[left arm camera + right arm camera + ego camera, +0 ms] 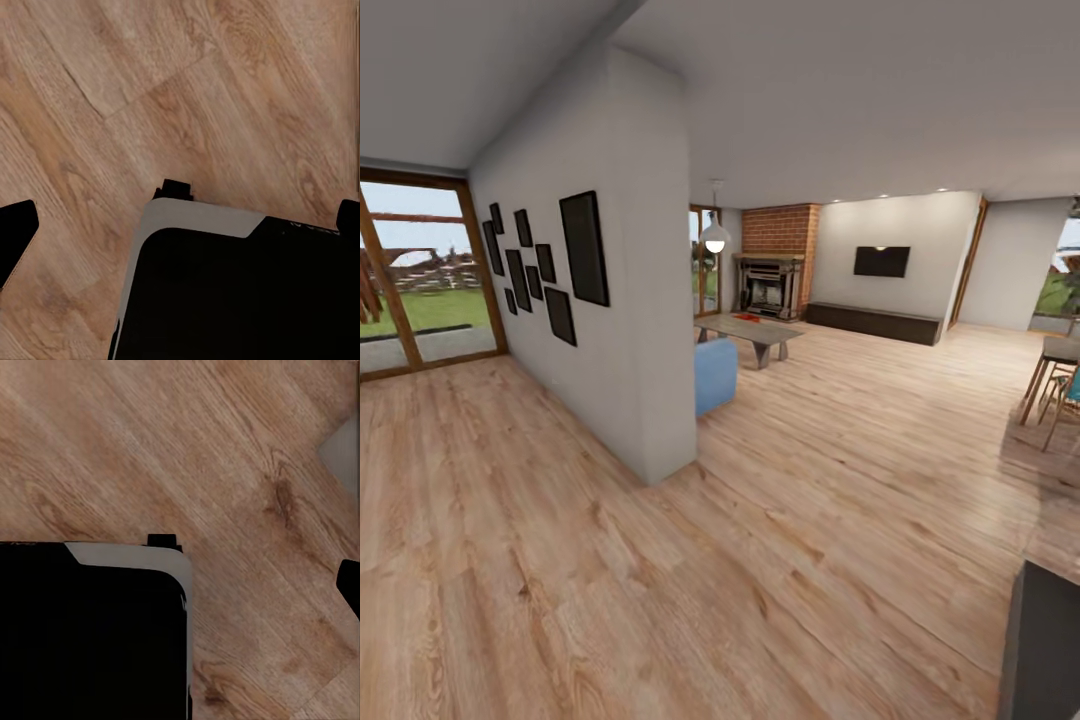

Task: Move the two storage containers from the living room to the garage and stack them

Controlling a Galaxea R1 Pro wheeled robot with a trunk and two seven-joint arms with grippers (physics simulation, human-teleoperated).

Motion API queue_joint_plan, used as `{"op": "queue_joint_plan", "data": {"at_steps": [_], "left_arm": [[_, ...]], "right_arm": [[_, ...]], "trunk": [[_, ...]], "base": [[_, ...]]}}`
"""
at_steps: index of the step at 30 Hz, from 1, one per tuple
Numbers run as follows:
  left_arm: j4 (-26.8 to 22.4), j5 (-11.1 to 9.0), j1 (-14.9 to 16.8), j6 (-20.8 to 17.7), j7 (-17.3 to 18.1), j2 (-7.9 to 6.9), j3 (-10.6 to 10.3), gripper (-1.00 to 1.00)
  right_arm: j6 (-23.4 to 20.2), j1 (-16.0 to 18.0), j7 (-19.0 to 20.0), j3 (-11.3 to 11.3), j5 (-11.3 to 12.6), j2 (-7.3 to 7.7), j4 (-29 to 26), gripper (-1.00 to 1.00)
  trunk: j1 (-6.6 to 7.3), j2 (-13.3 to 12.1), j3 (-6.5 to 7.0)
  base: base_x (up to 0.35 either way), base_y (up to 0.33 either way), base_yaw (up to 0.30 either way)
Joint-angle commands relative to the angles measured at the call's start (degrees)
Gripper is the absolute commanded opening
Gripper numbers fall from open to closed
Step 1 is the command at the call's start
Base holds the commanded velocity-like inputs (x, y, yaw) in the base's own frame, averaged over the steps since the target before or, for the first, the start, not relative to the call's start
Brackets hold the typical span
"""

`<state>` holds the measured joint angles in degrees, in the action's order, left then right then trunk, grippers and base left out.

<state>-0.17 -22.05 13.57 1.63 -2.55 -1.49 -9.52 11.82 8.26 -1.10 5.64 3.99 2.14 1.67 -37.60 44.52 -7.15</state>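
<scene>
Containers point(746, 318) — a small red-orange patch sits on the grey low table point(752, 333) far ahead in the living room, in front of the brick fireplace point(770, 284). Prob. one or both of the boxes, but it's too small to tell how many or how they lie. Nothing looks carried, and no garage or concrete floor is in sight, so by the look of it the task is at its start: reach the table, lift the boxes, haul them to the garage, set one down, stack the other on it — all of that left.

Around the table: a blue sofa end point(715, 374) pokes out from behind the white partition wall point(645, 330), a white pendant lamp point(714, 238) hangs above, and a dark TV point(881, 261) is on the far wall over a long low bench point(872, 321). The partition carries a cluster of black picture frames point(582, 248). Big glass doors point(422, 275) at the head view's left show grass outside; dining chairs point(1050, 385) stand at a table at the right edge. Light wood-plank floor point(780, 540) runs from the robot all the way to the table, w/ no obstacle on the straight line.

Wrist views look down on planks and the robot's dark base point(240, 292). Left gripper point(178, 217): dark finger tips at the frame edges, wide apart, holding nothing. Right gripper point(180, 585): one finger tip at the edge — I can't tell how far open, though nothing looks held.
</scene>
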Motion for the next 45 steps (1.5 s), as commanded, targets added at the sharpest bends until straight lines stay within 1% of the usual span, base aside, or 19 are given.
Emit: {"op": "queue_joint_plan", "data": {"at_steps": [1, 15, 28, 45], "left_arm": [[0.00, -0.45, 0.04, 0.13, -0.15, 0.00, -0.49, 1.00], [-0.01, -0.45, 0.04, 0.13, -0.16, 0.00, -0.47, 1.00], [-0.01, -0.45, 0.04, -0.17, -0.09, -0.08, -0.42, 1.00], [-0.01, -0.45, 0.02, 0.08, -0.10, 0.00, -0.50, 1.00]], "right_arm": [[0.31, 0.09, -0.11, 0.53, 0.41, -0.02, 0.18, 1.00], [0.23, 0.09, -0.13, 0.86, 0.14, -0.20, 0.18, 1.00], [0.30, 0.09, -0.13, 0.86, 0.06, -0.04, 0.18, 1.00], [0.31, 0.09, -0.13, 0.82, 0.05, -0.02, 0.18, 1.00]], "trunk": [[-0.04, 0.06, -0.09], [-0.04, 0.06, -0.09], [-0.04, 0.06, -0.09], [-0.04, 0.06, -0.09]], "base": [[0.323, 0.000, -0.252], [0.323, 0.000, -0.278], [0.323, 0.000, -0.271], [0.323, 0.000, -0.017]]}}
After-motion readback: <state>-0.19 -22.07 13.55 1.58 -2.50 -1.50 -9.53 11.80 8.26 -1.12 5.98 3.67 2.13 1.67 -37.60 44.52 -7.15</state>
